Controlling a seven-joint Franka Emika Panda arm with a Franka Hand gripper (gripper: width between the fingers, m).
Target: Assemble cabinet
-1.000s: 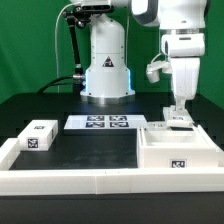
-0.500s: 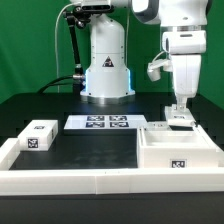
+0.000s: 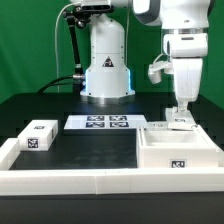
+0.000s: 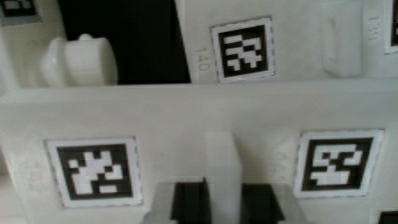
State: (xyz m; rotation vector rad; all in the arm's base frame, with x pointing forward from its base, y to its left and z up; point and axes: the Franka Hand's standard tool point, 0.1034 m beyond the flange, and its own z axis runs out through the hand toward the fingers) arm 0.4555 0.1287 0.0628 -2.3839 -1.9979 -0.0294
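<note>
The pincer (image 3: pixel 179 113) hangs low over the back edge of the cabinet (image 3: pixel 182 148). Its two dark fingers (image 4: pixel 189 203) sit almost together, nearly shut, and a thin white part shows between them. The cabinet is the big white box at about 4 o'clock on the black table (image 3: pixel 85 150). Across at 9 o'clock sits a small white block (image 3: pixel 40 135) with a tag. The marker board (image 3: pixel 98 122) lies at about 12 o'clock, by the robot's base.
</note>
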